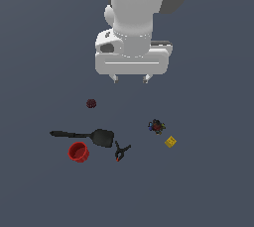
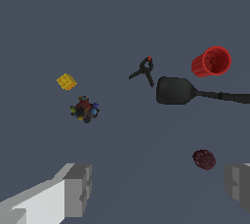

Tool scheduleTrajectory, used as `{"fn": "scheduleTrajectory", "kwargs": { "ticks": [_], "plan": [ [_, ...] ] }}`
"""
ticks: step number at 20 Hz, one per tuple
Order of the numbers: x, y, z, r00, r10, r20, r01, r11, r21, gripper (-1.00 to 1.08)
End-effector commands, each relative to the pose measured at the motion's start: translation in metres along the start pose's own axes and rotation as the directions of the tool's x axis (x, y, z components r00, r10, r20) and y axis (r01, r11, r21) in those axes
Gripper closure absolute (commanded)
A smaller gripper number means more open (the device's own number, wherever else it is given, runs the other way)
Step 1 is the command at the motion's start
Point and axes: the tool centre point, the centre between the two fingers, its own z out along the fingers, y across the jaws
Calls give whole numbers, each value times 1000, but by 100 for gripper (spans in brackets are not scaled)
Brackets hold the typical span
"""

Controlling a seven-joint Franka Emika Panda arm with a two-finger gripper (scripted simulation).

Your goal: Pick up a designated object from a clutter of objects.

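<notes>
The designated object, a small knobbly multicoloured lump (image 1: 157, 126) (image 2: 84, 109), lies on the grey floor toward the exterior view's right, close to a yellow cube (image 1: 170, 141) (image 2: 66, 81). My gripper (image 1: 131, 79) (image 2: 156, 189) hangs high above the clutter, open, nothing between its fingers (image 2: 77, 190). The lump sits well apart from the gripper, off to the exterior view's right of it. The rest of the clutter spreads toward the exterior view's left.
A black spatula (image 1: 84, 135) (image 2: 190, 92) lies flat beside a red cup (image 1: 78, 151) (image 2: 212, 61). A black clamp (image 1: 121, 151) (image 2: 144, 69) sits between the spatula and the lump. A dark-red ball (image 1: 91, 103) (image 2: 203, 159) lies alone.
</notes>
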Motion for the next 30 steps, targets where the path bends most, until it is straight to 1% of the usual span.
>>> {"fn": "scheduleTrajectory", "kwargs": {
  "ticks": [1,10,15,19,25,28,30],
  "plan": [
    [0,0,0,1000,0,0,0,1000,0,-92],
    [8,2,-5,999,-44,-19,43,999,-17,-92],
    [8,2,-5,999,-41,-18,41,999,-17,-92],
    [10,-1,1,998,-64,-18,63,998,-19,-92],
    [17,-12,24,988,-152,-14,151,988,-26,-92],
    [22,-22,42,975,-220,-11,220,975,-31,-92],
    [25,-30,57,961,-275,-8,275,961,-33,-92]
  ]
}}
